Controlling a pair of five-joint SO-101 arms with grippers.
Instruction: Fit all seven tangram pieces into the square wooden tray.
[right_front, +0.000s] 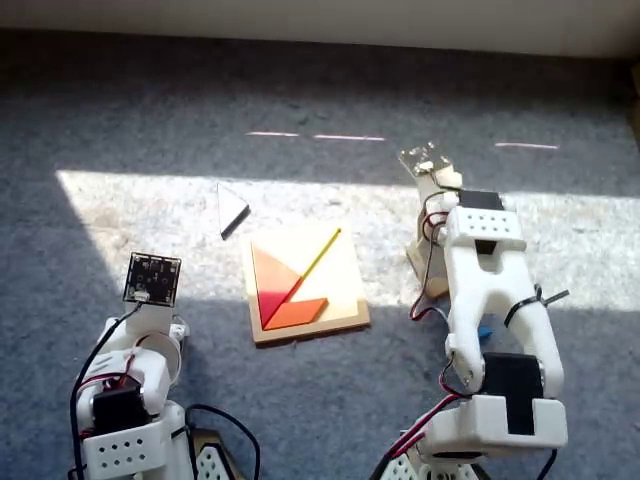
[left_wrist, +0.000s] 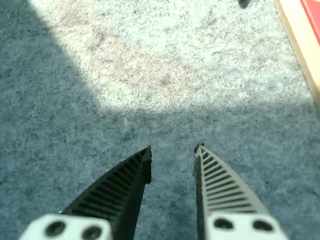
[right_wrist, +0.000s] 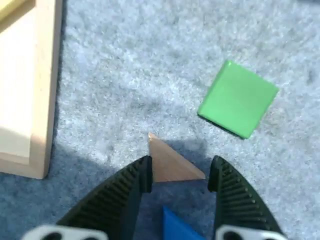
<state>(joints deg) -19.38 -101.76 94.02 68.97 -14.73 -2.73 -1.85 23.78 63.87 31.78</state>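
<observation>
The bench (right_front: 150, 120) is covered in a grey, carpet-like felt. A broad band of sunlight crosses the middle of the high view, leaving the upper part and the lower part in shade. Three thin bright streaks (right_front: 315, 136) lie just above the band, and a pale strip of wall (right_front: 320, 15) runs along the top edge.

The square wooden tray (right_front: 340, 275) sits at the centre, half in sun. A red piece (right_front: 272, 300) and an orange piece (right_front: 297, 313) lie in its lower left part, with a yellow piece beside them, while the rest of its floor shows bare wood. A white triangle (right_front: 232, 208) lies on the felt to the upper left of the tray, apart from it.

The left arm (right_front: 130, 400) is at the lower left. Its left hand (left_wrist: 174, 150) is released and empty above shaded felt, with the tray's rim (left_wrist: 300, 40) off to one side.

The right arm (right_front: 490, 300) stands right of the tray. Its right hand (right_wrist: 180, 162) is spread, one finger on each side of a tan triangle (right_wrist: 172, 167) lying on the felt; whether the fingers press on it I cannot tell. A green square (right_wrist: 238, 98) lies beyond, a blue piece (right_wrist: 180, 227) lies near the hand, and the tray's edge (right_wrist: 42, 90) is nearby.
</observation>
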